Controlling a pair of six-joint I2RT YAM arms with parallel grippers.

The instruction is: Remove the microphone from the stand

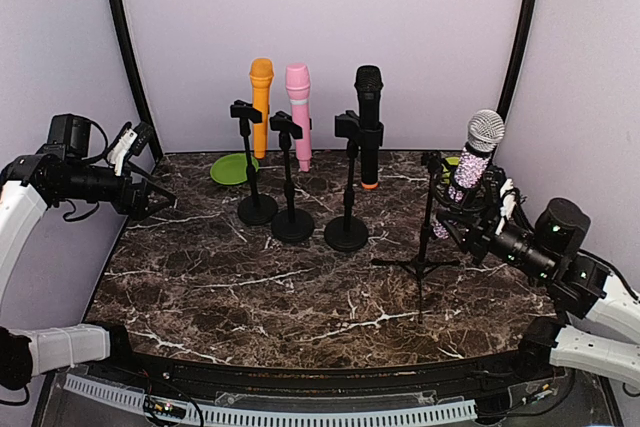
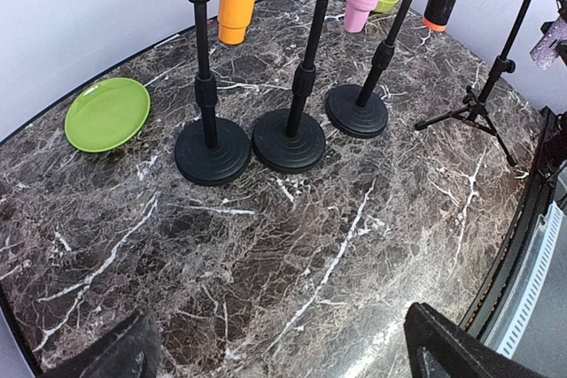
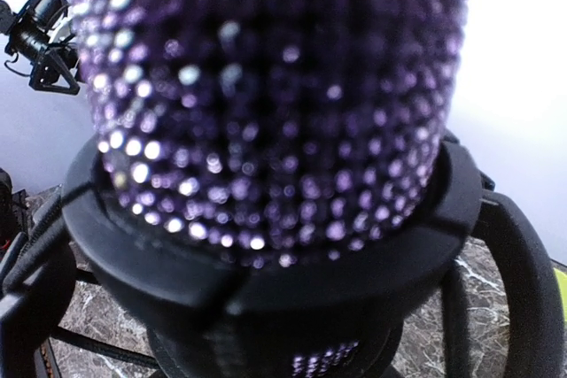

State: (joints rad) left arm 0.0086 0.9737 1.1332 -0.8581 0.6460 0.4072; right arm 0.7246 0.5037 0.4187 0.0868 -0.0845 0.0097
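A microphone (image 1: pixel 470 169) with a purple rhinestone body and a silver mesh head stands upright in a black shock mount (image 1: pixel 452 209) on a thin tripod stand (image 1: pixel 427 247) at the right. My right gripper (image 1: pixel 474 217) reaches in from the right and is shut on the microphone's lower body at the mount. In the right wrist view the sparkly microphone (image 3: pixel 266 104) fills the frame, seated in the mount's ring (image 3: pixel 266 272); my own fingers are hidden. My left gripper (image 1: pixel 150 172) hovers open at the table's left edge, holding nothing (image 2: pixel 279 351).
Three round-base stands (image 2: pixel 288 141) stand in a row at the back centre with an orange (image 1: pixel 261 97), a pink (image 1: pixel 299 112) and a black microphone (image 1: pixel 369 122). A green plate (image 1: pixel 233 168) lies at the back left. Walls close in the table on three sides.
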